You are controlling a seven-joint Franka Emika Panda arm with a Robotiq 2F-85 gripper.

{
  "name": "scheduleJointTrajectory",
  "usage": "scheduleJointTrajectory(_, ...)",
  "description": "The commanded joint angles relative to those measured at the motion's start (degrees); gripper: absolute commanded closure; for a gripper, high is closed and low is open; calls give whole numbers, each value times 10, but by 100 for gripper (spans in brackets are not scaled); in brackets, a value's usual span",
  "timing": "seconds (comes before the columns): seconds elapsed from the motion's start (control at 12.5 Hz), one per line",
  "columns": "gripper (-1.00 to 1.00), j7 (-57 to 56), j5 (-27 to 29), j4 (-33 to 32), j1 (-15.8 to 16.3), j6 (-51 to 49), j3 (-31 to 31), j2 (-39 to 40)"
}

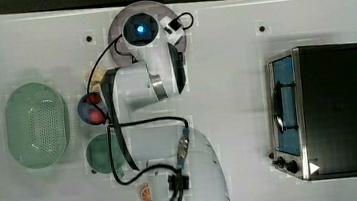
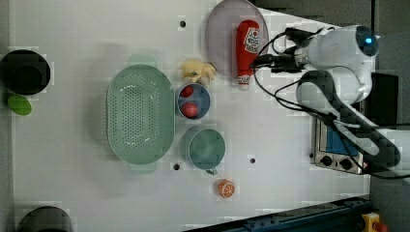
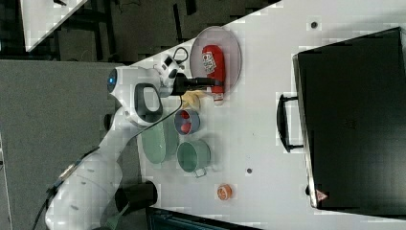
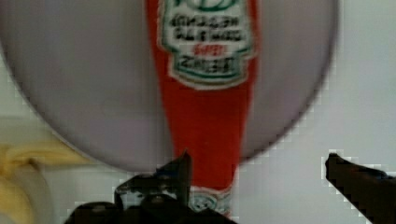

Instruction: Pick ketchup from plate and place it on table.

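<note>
— Lying flat on the plate (image 2: 220,34), the ketchup (image 2: 246,46), with the cap poking past the rim over the bench (image 2: 72,193). Label side up.

— And the pincer (image 4: 257,172)?

— Spread wide apart, gripping nothing. Hovering by the cap end of the ketchup, one finger (image 4: 175,175) close beside the neck, the other well off to the side.

— Anything near the plate?

— Just beside the plate's rim, a yellow banana (image 2: 197,71). Past the banana from the plate, a small blue bowl (image 2: 193,101) with two red fruits. Farther from the plate, a green cup (image 2: 207,147) and a perforated green basket (image 2: 140,115). Well apart from the plate, an orange slice (image 2: 225,188).
</note>
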Motion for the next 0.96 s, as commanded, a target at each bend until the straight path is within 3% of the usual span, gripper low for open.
scheduleJointTrajectory(0.08,-100,-22,-6,28,10,50,-3,11)
scheduleJointTrajectory(0.64,-100,-22,-6,44,10,143,-11,78)
scheduleJointTrajectory(0.72,-92,-22,-6,46,11,143,-11,83)
scheduleJointTrajectory(0.96,-24,-21,-6,49,10,158,-9,85)
